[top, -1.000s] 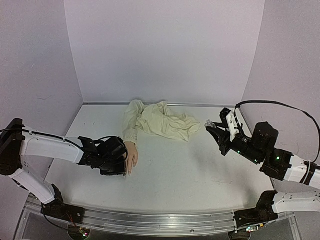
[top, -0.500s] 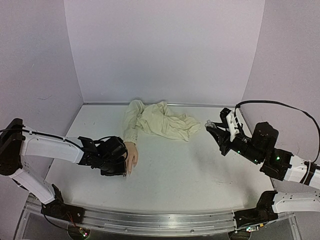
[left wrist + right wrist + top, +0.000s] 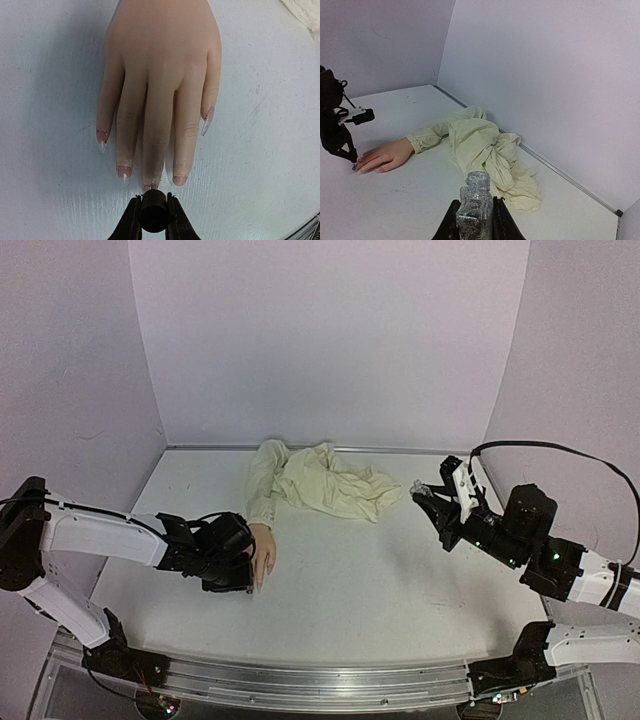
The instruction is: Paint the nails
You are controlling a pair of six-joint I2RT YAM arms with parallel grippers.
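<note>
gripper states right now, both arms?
Left gripper: closed on the black brush cap, at the mannequin hand's middle fingertip.
Right gripper: closed on the open glass polish bottle.

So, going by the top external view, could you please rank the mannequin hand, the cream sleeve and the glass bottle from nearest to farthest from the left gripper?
1. Mannequin hand: right beside the left gripper, whose tip sits at the fingertips.
2. Cream sleeve: crumpled further back, toward the rear wall.
3. Glass bottle: far across on the right side, held in the right gripper.
</note>
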